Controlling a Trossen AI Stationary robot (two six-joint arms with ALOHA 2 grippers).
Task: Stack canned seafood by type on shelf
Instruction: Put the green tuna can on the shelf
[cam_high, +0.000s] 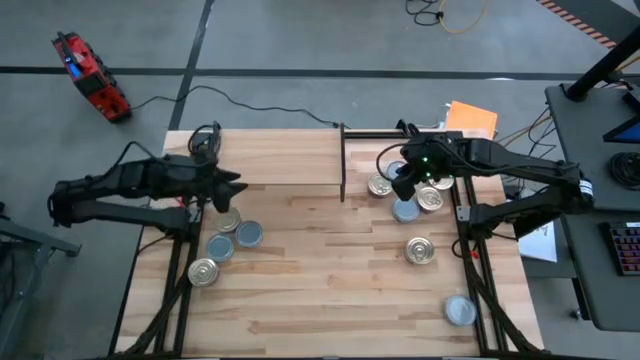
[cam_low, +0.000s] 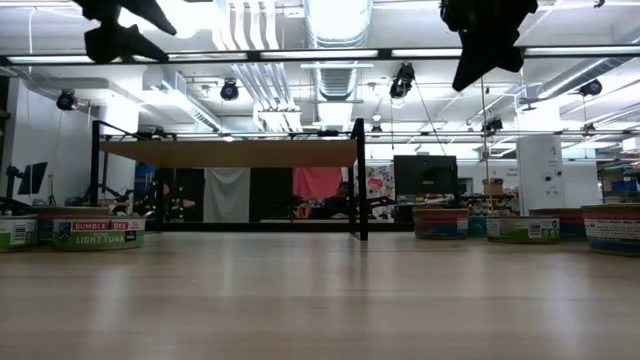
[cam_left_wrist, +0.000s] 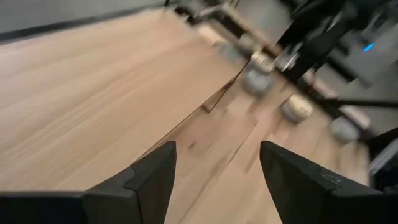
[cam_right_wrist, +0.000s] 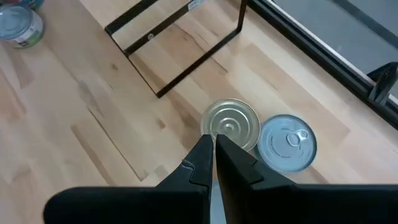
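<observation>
The shelf (cam_high: 265, 157) is a light-wood board in a black frame at the table's far middle, with its upright end panel (cam_high: 342, 165) on the right. Golden and silver tins stand on the tabletop in two groups, near left (cam_high: 228, 245) and far right (cam_high: 415, 200). My left gripper (cam_high: 232, 185) is open and empty, high over the shelf's near edge; its wrist view (cam_left_wrist: 217, 168) looks along the board. My right gripper (cam_high: 403, 188) is shut and empty, high above a golden tin (cam_right_wrist: 231, 124) and a silver tin (cam_right_wrist: 287, 142); the low view (cam_low: 488, 45) shows it well above the table.
Single tins stand apart at the right: a golden one (cam_high: 420, 250) and a silver one (cam_high: 460, 310) near the front edge. Bare tabletop lies in the near middle (cam_high: 330, 280). An orange object (cam_high: 470, 118) lies beyond the table's far right corner.
</observation>
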